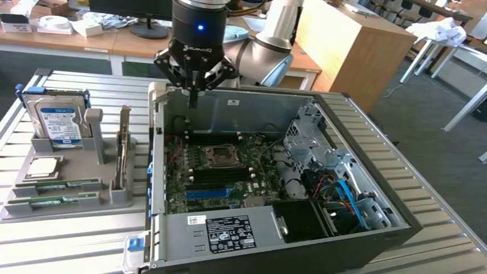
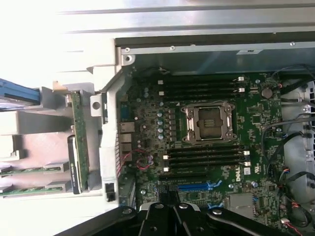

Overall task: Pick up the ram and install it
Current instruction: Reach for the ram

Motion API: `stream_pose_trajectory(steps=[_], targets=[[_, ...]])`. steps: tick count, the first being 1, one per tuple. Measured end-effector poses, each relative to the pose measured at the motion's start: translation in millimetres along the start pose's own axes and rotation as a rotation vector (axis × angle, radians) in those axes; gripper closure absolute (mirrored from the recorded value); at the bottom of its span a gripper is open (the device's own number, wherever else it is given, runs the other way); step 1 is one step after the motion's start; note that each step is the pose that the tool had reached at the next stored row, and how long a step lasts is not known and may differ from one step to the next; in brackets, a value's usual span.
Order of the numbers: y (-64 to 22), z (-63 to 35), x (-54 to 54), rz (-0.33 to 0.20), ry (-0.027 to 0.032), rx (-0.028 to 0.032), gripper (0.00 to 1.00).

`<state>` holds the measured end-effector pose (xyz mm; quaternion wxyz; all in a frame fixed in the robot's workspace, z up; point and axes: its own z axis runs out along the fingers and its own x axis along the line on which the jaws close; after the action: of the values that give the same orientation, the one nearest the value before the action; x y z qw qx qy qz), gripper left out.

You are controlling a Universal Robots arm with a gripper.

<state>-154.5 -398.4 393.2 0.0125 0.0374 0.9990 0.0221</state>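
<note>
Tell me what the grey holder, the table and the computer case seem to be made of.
Grey holder: probably plastic, matt, uniformly grey with blocky moulded or printed shapes.
Table: looks like metal, silvery ribbed slats with a dull sheen.
Computer case: sheet metal, bare grey inner wall with folded edges; outside dark, possibly painted.

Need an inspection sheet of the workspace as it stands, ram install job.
Surface: slatted metal table, open PC case lying on it.
Job's things: two green ram sticks flat in grey holder; motherboard slots look empty.
Clutter: hard drive, processor chip, upright card in that holder.
Grippers: gripper above the case, fingers shut, holding nothing.
Cables: blue cables inside the case.
Surroundings: wooden cabinet, desks behind.
</note>
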Motion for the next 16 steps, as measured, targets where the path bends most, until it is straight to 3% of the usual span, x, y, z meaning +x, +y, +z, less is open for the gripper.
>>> stream_pose_trajectory(steps=[16], targets=[[-0.8,-0.6,35.8,0.000,-0.0001,-0.0001,0.90]])
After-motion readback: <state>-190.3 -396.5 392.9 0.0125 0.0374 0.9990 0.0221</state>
